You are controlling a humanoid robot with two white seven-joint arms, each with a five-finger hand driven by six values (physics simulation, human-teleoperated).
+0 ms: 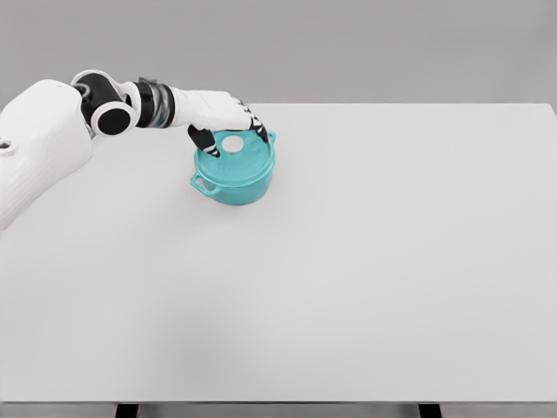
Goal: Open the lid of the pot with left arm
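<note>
A teal pot [233, 181] with two side handles stands on the white table [365, 261], left of the middle and toward the back. Its teal lid [237, 155] sits on it, with a white round knob [233, 145] at the centre. My left hand [233, 132] hangs over the lid, coming in from the left. Its black-tipped fingers [259, 131] reach down on both sides of the knob, spread and apart from it. The lid lies flat on the pot.
The table's back edge runs just behind the pot. The left arm's white upper part [39, 139] fills the upper left corner.
</note>
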